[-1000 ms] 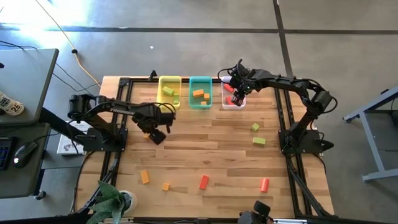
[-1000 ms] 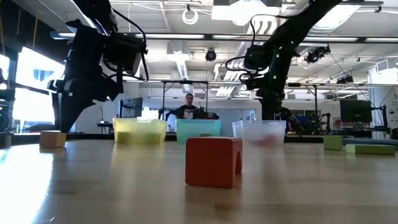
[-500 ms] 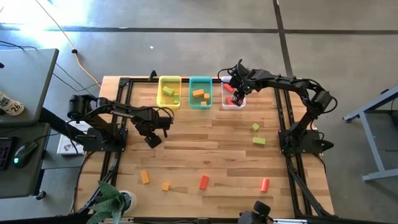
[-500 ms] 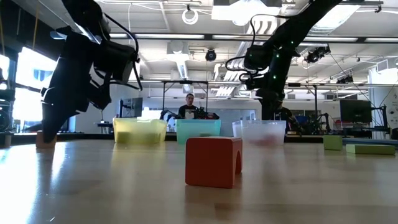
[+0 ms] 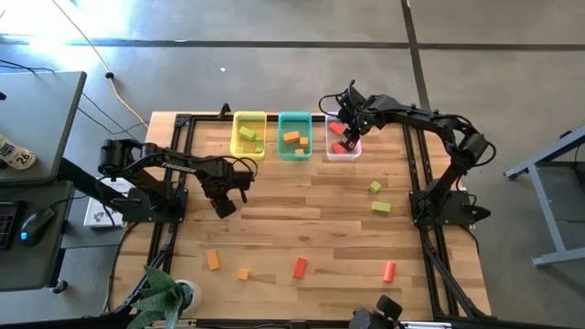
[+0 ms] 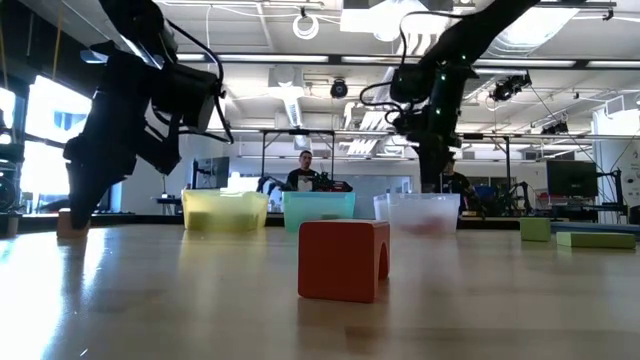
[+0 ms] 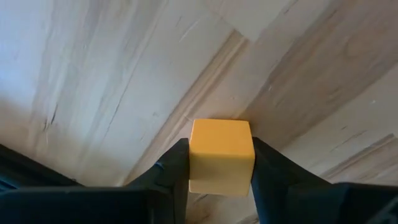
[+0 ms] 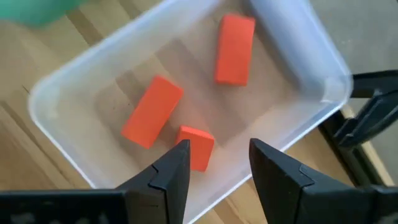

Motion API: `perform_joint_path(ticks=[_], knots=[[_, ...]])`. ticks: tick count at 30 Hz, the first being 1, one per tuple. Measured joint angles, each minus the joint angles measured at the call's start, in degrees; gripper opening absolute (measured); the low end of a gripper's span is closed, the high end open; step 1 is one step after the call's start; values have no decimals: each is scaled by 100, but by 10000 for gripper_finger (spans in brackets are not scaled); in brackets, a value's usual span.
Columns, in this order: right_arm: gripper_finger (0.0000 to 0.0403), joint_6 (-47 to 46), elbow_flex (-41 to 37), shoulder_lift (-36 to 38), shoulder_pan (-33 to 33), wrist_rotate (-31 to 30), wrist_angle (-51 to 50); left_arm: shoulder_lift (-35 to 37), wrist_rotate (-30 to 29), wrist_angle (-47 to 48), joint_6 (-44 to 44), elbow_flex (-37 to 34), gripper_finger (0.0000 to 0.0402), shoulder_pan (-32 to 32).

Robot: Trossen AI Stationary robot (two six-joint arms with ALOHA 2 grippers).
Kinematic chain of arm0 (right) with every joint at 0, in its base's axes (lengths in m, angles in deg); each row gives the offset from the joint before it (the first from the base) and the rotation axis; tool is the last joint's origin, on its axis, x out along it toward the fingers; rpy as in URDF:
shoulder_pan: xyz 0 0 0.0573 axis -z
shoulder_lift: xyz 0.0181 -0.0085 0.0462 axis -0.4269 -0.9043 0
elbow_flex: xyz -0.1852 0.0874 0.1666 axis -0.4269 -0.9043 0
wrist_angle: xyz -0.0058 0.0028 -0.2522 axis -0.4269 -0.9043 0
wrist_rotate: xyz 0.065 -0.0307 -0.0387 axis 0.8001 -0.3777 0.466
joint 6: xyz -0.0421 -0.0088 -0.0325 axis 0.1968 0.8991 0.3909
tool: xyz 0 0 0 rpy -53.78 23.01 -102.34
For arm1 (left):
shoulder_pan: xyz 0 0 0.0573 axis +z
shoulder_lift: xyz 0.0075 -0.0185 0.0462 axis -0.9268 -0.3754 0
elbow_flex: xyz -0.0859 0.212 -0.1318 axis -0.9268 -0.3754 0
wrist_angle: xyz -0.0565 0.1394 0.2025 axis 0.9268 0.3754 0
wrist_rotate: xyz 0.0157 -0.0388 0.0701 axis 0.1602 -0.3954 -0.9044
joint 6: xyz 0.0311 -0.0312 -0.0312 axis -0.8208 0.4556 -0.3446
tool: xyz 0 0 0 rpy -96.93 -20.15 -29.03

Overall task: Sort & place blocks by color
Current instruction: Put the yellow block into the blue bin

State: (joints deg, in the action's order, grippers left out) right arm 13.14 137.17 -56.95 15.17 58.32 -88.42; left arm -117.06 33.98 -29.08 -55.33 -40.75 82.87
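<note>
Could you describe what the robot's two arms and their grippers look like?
Both arms are black, slim and jointed, with thin dark cables looped along them. The left gripper and the right gripper each end in two flat, matte black jaws with angled tips. No markings are visible on either.

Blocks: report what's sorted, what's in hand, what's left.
Done: the clear bin holds three red blocks, under the open right gripper. In hand: the left gripper clamps an orange block. Left: six loose blocks on the table.

three blocks [image 8: 151, 111] lie in the rightmost bin [image 5: 344, 152] of three.
</note>
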Motion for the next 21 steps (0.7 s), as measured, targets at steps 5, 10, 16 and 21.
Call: perform_joint_path(ticks=[5, 10, 16, 21], knots=[[151, -389, 476, 0, 0, 197, -391, -2, -2, -83, -483, 367, 103, 47], [151, -859, 758, 2, 0, 468, -529, -2, -15, -667, -1003, 889, 103, 239], [151, -1367, 847, 2, -67, 819, -576, 0, 29, -1601, -1491, 1425, 103, 632], [151, -1697, 847, 0, -304, 813, -585, 2, 426, -2609, -1853, 1650, 103, 1013]])
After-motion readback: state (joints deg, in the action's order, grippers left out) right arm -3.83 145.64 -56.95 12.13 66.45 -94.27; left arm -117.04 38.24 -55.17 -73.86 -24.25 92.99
